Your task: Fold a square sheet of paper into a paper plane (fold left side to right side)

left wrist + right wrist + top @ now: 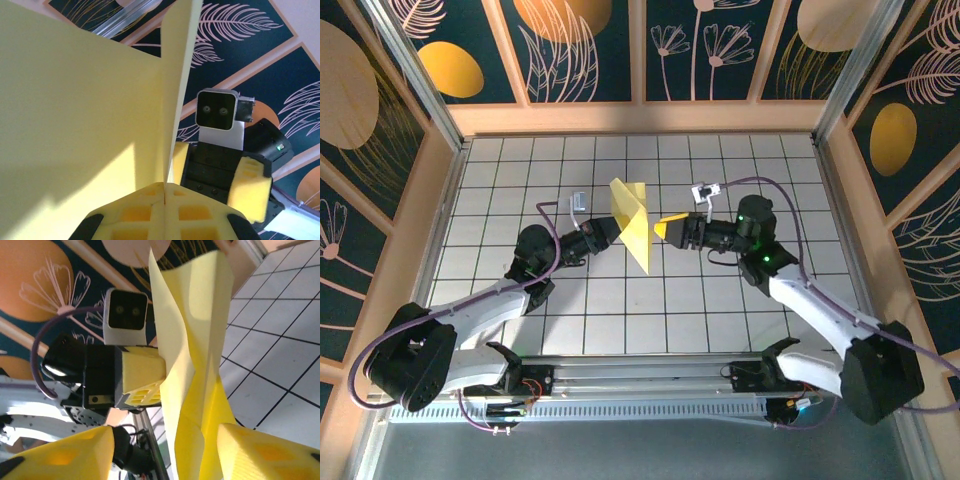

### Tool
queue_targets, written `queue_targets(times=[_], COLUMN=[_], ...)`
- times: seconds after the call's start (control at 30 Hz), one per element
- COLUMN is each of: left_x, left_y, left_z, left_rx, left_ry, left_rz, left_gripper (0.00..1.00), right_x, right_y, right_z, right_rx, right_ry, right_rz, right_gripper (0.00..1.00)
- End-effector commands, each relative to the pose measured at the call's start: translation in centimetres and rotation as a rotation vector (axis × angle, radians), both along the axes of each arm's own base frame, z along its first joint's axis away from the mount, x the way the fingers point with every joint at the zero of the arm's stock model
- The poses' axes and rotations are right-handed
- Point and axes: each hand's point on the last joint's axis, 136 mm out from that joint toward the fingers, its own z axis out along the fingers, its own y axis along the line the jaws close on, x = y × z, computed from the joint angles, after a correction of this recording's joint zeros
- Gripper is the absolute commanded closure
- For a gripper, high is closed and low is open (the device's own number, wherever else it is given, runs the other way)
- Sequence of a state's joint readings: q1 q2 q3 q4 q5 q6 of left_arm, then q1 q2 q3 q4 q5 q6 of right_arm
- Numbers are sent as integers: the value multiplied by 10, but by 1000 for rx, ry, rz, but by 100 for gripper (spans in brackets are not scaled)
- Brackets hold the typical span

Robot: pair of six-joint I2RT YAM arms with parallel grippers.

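The gridded desk [520,170] carries both arms, which meet over its middle. Between them the paper plane [632,222] hangs in the air, clear of the desk. It is a narrow yellow dart, point toward the near edge, w/ flaps spread at the far end.

The left claw [608,230] is clamped on it: in the left wrist view the pads [145,200] meet w/ the paper's crease pinched between them. The right claw [672,228] has its jaws spread, a finger [265,450] either side of the paper, pinching nothing.

Progress, as I judge it: most folds look done, since the sheet is layered and no longer square. Prob. left are pressing the wings flat and setting it down — can't tell whether the wings match.
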State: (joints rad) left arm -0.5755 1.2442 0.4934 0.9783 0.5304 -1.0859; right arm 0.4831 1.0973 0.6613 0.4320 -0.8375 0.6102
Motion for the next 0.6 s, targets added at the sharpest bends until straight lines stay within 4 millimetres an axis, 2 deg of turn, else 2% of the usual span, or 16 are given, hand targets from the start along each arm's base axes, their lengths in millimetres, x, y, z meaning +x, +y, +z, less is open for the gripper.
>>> queue_targets(times=[0.0,0.1,0.23,0.4,0.5,0.57], left_x=[-3,-4,-4,-4,-4,-4], left_y=[0,-2,-6,-11,-14,-15], left_z=[39,42,43,41,40,40], left_rx=[-62,-66,-72,-74,-75,-76], left_ry=[-119,-125,-124,-112,-107,-104], left_rz=[0,-6,-18,-37,-45,-49], left_gripper=[100,100,100,100,100,100], right_x=[-1,-12,-27,-30,-22,-18], right_y=[-8,-3,11,24,26,29], right_z=[-25,-30,-27,-14,-5,1], right_rx=[-53,-23,7,24,33,37], right_ry=[36,71,60,24,-1,-15], right_rz=[-34,21,102,151,138,135], right_gripper=[32,28,26,26,32,41])
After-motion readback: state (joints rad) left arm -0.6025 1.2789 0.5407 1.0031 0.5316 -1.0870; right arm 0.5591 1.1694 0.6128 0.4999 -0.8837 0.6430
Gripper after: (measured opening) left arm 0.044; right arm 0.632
